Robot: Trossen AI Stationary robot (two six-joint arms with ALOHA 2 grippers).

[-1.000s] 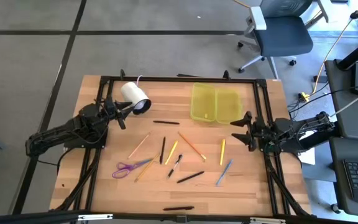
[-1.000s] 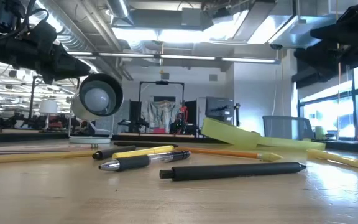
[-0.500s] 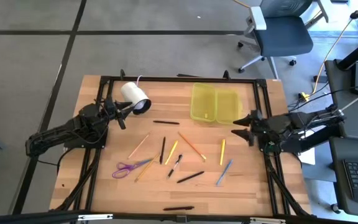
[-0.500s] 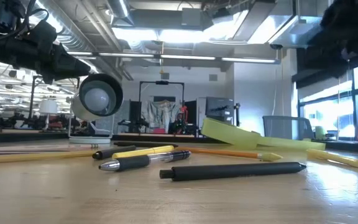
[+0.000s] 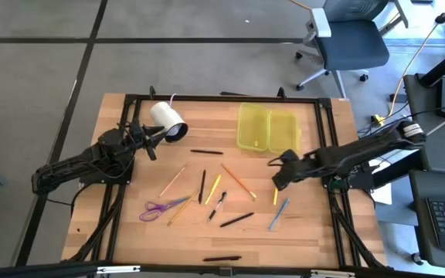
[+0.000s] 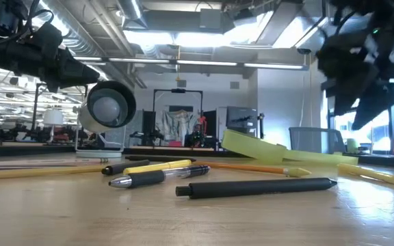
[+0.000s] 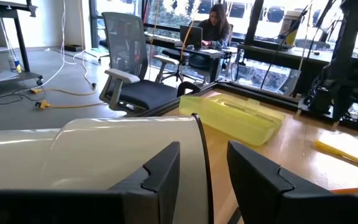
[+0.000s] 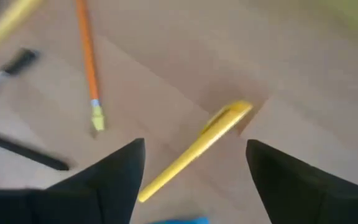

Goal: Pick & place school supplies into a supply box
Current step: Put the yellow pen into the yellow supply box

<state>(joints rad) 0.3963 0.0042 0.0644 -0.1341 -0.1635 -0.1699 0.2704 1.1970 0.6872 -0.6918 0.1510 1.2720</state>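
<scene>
Pencils and pens lie scattered flat on the wooden table around (image 5: 222, 193), with the purple-handled scissors (image 5: 157, 208) to their left. The yellow-green supply box (image 5: 269, 129) lies open at the far side. My right gripper (image 5: 278, 174) is open and hovers over a yellow pen (image 5: 276, 189). In the right wrist view that yellow pen (image 8: 197, 149) lies between and below the open gripper (image 8: 194, 180), which is clear of it. My left gripper (image 5: 149, 139) is open and waits beside the white cylinder (image 5: 168, 121).
An orange pencil (image 8: 89, 62) and a black pen (image 8: 23, 152) lie near the yellow pen, and a blue pen (image 5: 278, 214) lies just nearer. One black pen (image 5: 222, 258) lies at the near edge, another (image 5: 207, 152) left of the box. Office chair (image 5: 346, 38) beyond the table.
My right gripper has moved toward the table's left and a little toward the near edge, coming down over the yellow pen and tipping its fingers downward. Its arm has stretched out across the table. The pens, the box and my left arm have stayed put.
</scene>
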